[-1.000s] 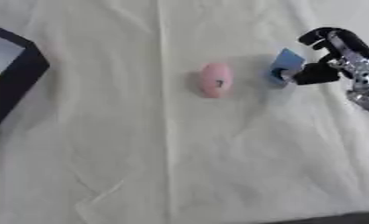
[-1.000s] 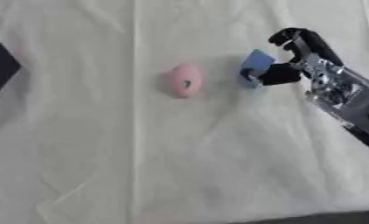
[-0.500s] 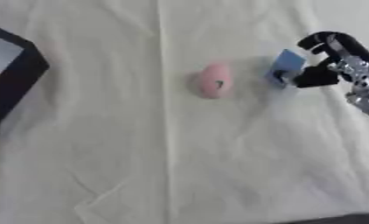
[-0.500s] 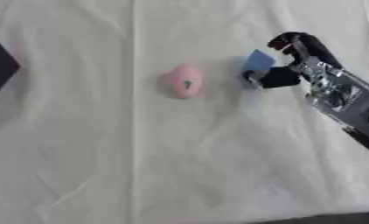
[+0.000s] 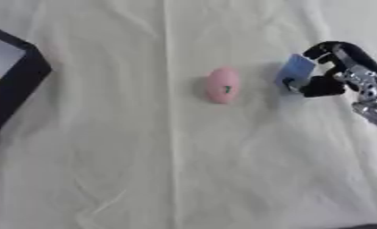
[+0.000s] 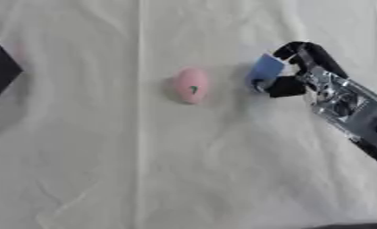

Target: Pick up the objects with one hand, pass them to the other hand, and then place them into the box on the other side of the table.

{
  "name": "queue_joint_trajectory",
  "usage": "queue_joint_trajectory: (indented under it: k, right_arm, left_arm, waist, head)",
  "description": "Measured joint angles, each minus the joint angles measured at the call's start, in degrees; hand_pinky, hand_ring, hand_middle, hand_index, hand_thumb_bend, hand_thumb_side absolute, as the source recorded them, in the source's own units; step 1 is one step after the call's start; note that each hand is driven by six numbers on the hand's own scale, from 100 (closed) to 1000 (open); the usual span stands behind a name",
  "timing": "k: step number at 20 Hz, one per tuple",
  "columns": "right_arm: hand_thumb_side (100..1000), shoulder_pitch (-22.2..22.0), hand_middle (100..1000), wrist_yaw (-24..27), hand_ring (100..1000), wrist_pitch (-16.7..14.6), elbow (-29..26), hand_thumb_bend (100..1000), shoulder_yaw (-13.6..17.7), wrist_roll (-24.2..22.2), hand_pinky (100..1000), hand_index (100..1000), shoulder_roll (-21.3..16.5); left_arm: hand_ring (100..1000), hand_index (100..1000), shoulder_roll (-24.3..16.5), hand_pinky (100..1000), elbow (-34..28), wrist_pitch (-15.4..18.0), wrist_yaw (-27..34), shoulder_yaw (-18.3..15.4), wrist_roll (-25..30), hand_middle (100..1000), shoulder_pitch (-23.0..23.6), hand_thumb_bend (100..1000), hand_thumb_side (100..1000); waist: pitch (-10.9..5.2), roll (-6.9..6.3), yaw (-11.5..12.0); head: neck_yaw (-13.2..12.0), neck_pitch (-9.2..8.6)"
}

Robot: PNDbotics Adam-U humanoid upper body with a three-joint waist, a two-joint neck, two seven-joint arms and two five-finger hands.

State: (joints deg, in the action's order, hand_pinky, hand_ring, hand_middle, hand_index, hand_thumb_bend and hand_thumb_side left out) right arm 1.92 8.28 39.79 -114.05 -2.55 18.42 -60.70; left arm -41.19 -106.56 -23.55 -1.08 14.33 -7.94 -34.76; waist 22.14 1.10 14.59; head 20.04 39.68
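A small blue block [image 5: 295, 69] stands tilted on the cream cloth at the right. My right hand [image 6: 303, 71] comes in from the right edge and pinches it, curled fingers over its top and the thumb at its lower side. A pink egg-shaped object [image 5: 222, 85] with a small dark mark lies on the cloth just left of the block, untouched. The black box [image 5: 19, 85] sits at the left edge, partly cut off, with something yellow inside. My left hand shows in neither view.
The cream cloth [image 5: 168, 170] covers the whole table, creased down the middle and wrinkled at the front. A dark strip shows at the bottom right corner.
My right hand's fingers have curled lower over the blue block. The block, the pink object and the box stay where they were.
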Motion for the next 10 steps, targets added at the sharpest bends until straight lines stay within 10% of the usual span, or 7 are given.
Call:
queue_joint_trajectory:
  k: [10]
  right_arm:
    - [211, -0.2, 748, 0.1, 835, 0.4, 0.0, 492, -0.3, 0.0, 701, 765, 0.5]
  left_arm:
    - [620, 730, 0.1, 895, 0.0, 0.0, -0.1, 0.0, 0.0, 529, 0.2, 100, 575]
  waist:
    - [0.19, 0.0, 0.3]
  head:
    - [0.0, 0.0]
